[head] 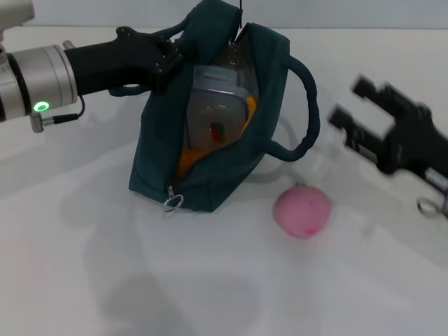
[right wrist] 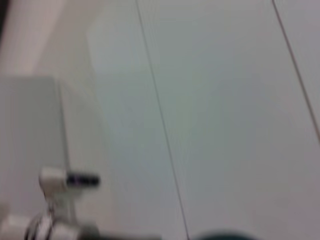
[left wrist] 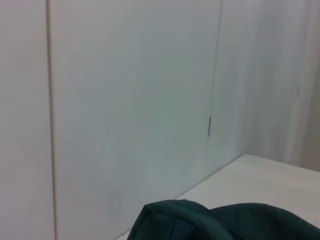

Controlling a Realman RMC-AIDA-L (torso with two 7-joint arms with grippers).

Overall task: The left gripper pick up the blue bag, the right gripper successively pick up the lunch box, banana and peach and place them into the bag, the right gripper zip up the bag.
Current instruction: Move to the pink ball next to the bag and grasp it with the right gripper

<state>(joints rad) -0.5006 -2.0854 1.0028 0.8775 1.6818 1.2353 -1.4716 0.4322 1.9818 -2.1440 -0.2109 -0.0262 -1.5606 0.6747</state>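
The peach (head: 302,211) lies below-left of the spread-fingered right gripper (head: 353,105), nearer it than the left gripper (head: 168,52), which clasps the bag (head: 224,182).

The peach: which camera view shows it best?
The head view: the pink peach lies whole on the white table, beside the blue bag and outside it. The left wrist view shows only a bag edge; the right wrist view shows no peach.

banana (head: 187,159) mostly hidden, right hand (head: 353,105) seemingly blurred
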